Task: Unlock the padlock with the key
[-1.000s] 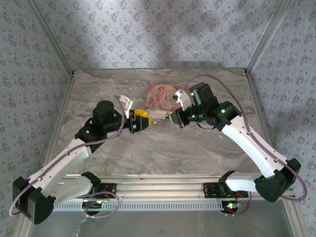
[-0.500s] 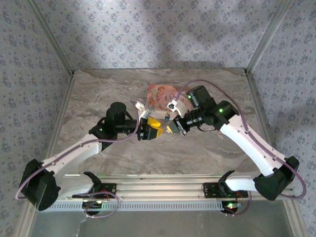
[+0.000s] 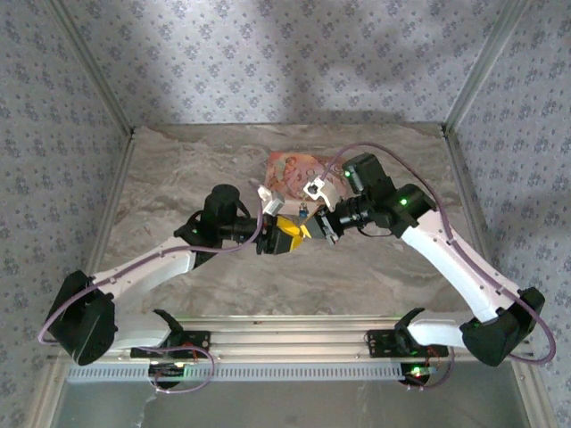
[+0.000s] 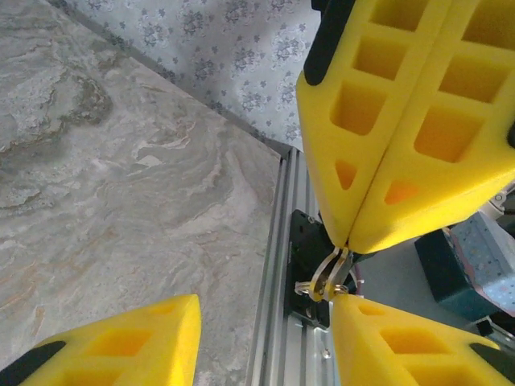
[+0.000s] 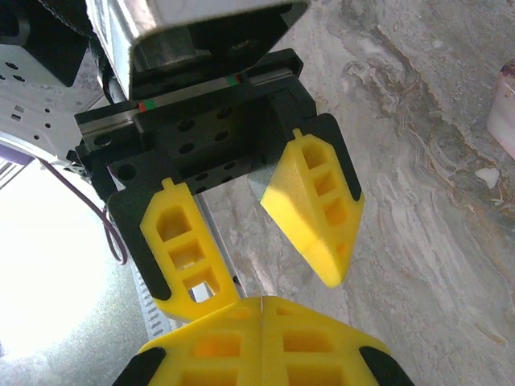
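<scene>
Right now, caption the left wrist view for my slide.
Right gripper, jaws shut on a metal ring, faces the open left gripper above the marble table.

Top view high from the near edge, downward over the table (image 3: 357,276); wrist views close-up, opposed, each on the other's yellow fingers (image 4: 402,121).

Counter (image 3: 178,169): grey-veined, marble-look top under soft light.
Walls (image 3: 285,62): pale blue-grey floral paper, behind the counter and on both its sides.
Posts (image 3: 92,67): bare metal, rising from the counter's far corners.
Rail (image 3: 294,343): slotted aluminium along the counter's near edge.
</scene>
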{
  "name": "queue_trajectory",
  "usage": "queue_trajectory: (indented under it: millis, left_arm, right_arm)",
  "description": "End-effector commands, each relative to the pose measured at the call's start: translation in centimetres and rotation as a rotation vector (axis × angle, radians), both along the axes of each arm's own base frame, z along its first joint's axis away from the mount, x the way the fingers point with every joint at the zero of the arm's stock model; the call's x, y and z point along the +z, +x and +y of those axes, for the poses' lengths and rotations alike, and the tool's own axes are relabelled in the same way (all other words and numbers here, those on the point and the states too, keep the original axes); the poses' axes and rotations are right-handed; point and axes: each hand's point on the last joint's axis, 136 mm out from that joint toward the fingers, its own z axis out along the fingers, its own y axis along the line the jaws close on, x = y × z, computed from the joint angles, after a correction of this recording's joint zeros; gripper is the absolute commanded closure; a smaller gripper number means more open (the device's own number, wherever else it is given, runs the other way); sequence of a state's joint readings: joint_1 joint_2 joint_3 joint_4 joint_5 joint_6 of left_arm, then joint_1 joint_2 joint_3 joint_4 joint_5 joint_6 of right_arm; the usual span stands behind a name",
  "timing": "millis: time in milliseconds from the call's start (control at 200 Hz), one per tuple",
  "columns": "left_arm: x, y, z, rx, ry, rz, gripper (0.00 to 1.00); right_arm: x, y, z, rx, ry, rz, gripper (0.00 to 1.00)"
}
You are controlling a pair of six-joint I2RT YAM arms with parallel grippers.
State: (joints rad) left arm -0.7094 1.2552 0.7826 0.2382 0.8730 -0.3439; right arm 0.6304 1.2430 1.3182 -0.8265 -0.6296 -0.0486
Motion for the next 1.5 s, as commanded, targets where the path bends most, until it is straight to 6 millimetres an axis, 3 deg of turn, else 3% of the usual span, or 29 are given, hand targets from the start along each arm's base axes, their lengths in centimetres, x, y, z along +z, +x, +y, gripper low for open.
queue_trajectory:
  millis: [0,160,335,395,615,739,919,1049,1229,1314,1399,1459,1494]
  left_arm:
    - [2.9,-0.2,-0.7,-0.043,-0.058,-0.046,0.54]
    - [3.1,-0.4,-0.8,-0.051,-0.06,-0.045,0.57]
    - [3.2,-0.4,-0.9,-0.058,-0.056,-0.04,0.81]
    - [2.9,-0.4,-1.0,-0.061,-0.048,-0.031,0.83]
    - [2.7,-0.2,-1.0,-0.041,-0.04,-0.021,0.45]
    - [2.7,-0.1,-0.9,-0.031,-0.039,-0.03,0.42]
    - [2.6,-0.3,-1.1,-0.054,-0.038,-0.014,0.58]
    - [2.6,-0.4,-1.3,-0.062,-0.04,-0.012,0.64]
    - [2.5,-0.3,-1.3,-0.069,-0.031,-0.015,0.95]
    - [2.5,-0.3,-1.4,-0.077,-0.026,-0.006,1.0]
    - [2.6,0.1,-1.3,-0.068,-0.028,0.016,1.0]
    - [2.7,0.6,-1.2,-0.052,-0.04,0.04,1.0]
    - [2.9,0.9,-1.1,-0.044,-0.05,0.05,1.0]
  right_arm:
    - [0.5,-0.6,0.0,0.013,0.036,0.012,1.0]
    - [0.2,-0.6,0.0,0.014,0.045,0.021,1.0]
    - [0.1,-0.6,0.0,0.007,0.061,0.029,1.0]
    - [0.1,-0.5,-0.1,0.002,0.063,0.028,1.0]
    - [-0.2,-0.2,-0.6,-0.024,0.049,0.029,1.0]
    - [-0.3,-0.1,-0.7,-0.028,0.045,0.031,1.0]
    - [0.1,-0.1,-0.5,-0.025,0.065,0.032,1.0]
    - [0.2,0.0,-0.3,-0.026,0.077,0.036,1.0]
    - [0.0,0.2,-0.2,-0.035,0.08,0.055,1.0]
    - [0.1,0.5,-0.3,-0.057,0.083,0.064,1.0]
    - [0.2,1.4,-0.8,-0.118,0.09,0.062,0.64]
    - [1.1,2.1,-1.0,-0.166,0.146,0.059,0.54]
    - [0.5,2.6,-1.4,-0.204,0.166,0.072,0.5]
